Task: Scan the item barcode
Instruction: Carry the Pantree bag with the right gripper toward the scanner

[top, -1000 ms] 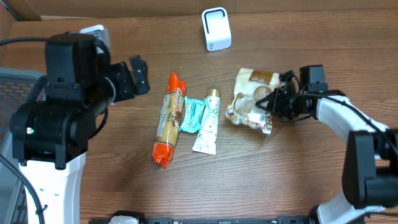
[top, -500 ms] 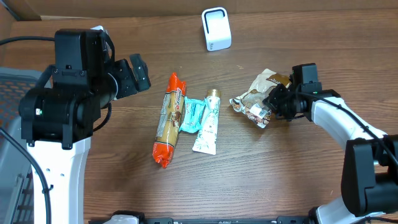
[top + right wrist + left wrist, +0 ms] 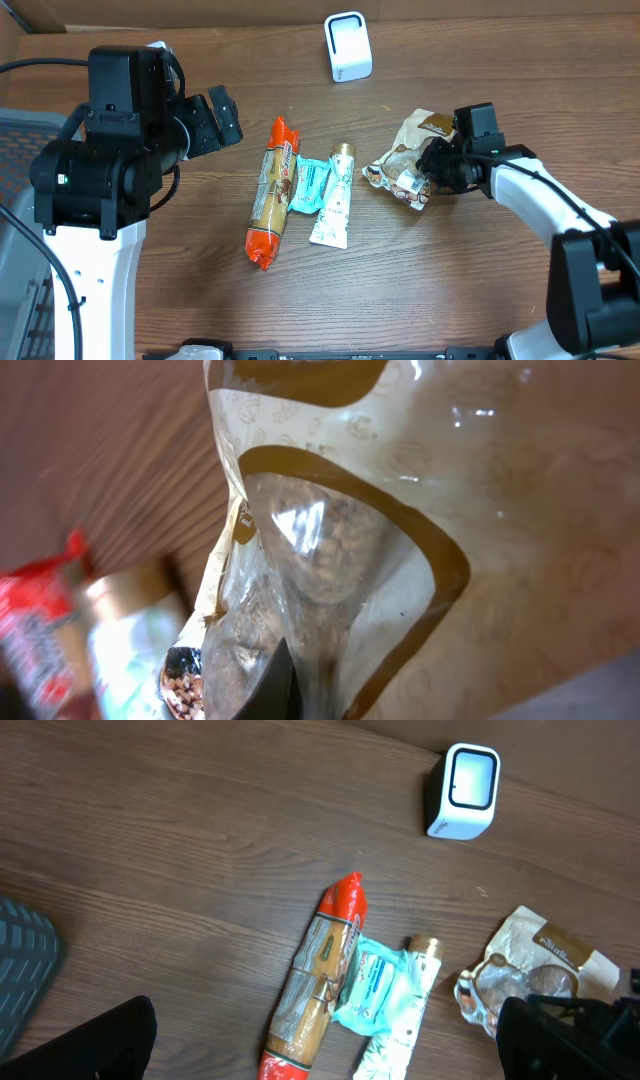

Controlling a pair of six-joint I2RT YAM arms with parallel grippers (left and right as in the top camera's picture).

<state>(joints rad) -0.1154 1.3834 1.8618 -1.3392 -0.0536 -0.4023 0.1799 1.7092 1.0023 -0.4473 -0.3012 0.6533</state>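
So the snack bag [image 3: 408, 165] sits right of the middle of the desk [image 3: 450, 300], with the right tool [image 3: 437, 165] clamped shut on its edge. The scanner [image 3: 348, 46] is well apart, up at the far side, its window facing up in the left wrist view.

I'd say we're in the carry-to-scanner step. Next move calls for bringing the bag over and turning whichever face has the code toward that window.

The left tool [image 3: 222, 118] hangs with its fingers spread wide, holding nothing, above the sausage [image 3: 272, 192], teal packet [image 3: 311, 185] and tube [image 3: 335, 200].

The overhead gives the layout. The right wrist cam only shows crinkly film with brown bits inside, no barcode, and I can't tell if the bag is off the desk.
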